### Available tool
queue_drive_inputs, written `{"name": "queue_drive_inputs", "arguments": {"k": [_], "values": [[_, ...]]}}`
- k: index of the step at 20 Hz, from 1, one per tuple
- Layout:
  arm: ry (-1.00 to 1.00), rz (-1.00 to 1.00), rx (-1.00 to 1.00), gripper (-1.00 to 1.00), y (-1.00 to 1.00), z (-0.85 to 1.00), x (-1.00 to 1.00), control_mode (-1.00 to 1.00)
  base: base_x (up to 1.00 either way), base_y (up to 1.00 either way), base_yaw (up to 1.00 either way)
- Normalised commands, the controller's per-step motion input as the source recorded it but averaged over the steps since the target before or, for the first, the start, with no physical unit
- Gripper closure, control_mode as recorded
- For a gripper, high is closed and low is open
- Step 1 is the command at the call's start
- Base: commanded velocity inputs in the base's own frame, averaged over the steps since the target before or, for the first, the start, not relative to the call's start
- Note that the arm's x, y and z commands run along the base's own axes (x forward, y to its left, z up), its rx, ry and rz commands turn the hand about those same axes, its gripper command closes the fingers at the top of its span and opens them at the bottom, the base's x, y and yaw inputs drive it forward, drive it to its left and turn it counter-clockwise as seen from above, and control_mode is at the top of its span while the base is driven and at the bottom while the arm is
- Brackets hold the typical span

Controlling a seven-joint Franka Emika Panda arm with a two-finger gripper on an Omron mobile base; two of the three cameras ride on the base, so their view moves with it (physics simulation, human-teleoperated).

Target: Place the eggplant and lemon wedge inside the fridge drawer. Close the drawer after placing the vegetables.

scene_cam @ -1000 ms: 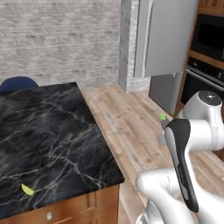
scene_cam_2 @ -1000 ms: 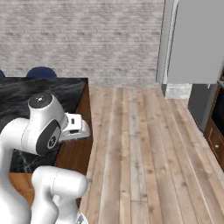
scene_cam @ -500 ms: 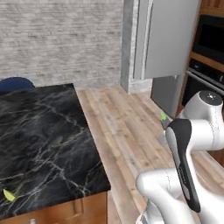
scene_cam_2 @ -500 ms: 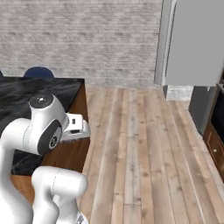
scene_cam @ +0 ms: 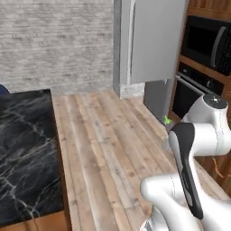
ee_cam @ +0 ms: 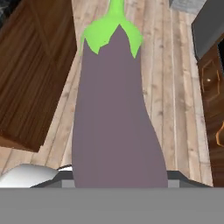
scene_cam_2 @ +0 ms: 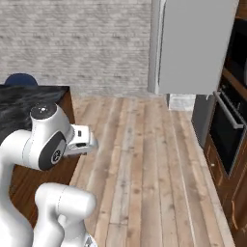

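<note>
Carrying the eggplant (ee_cam: 116, 113) toward the fridge (scene_cam: 153, 40) across the wooden floor (scene_cam: 103, 140) — best done steadily, low and level, with no sudden swing that could twist it loose before the drawer is reached. Gripper clamped on the eggplant at its fat lower end, fingertips hidden behind the vegetable in the hand view. Long axis running straight out along the gripper's line of sight — green stem end pointing away from the hand, over the floorboards, purple body toward the palm.
</note>
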Motion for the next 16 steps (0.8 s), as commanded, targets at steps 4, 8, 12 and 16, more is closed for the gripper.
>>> {"name": "queue_drive_inputs", "arguments": {"k": [4,8,12,16], "values": [[0.0,0.0,0.0,1.0,0.0,0.0,0.0,1.0,0.79,-1.0,0.01],[0.0,0.0,0.0,1.0,0.0,0.0,0.0,1.0,1.0,-0.18,0.17],[0.0,0.0,0.0,1.0,0.0,0.0,0.0,1.0,1.0,-0.06,0.32],[0.0,0.0,0.0,1.0,0.0,0.0,0.0,1.0,1.0,0.0,0.28]]}}
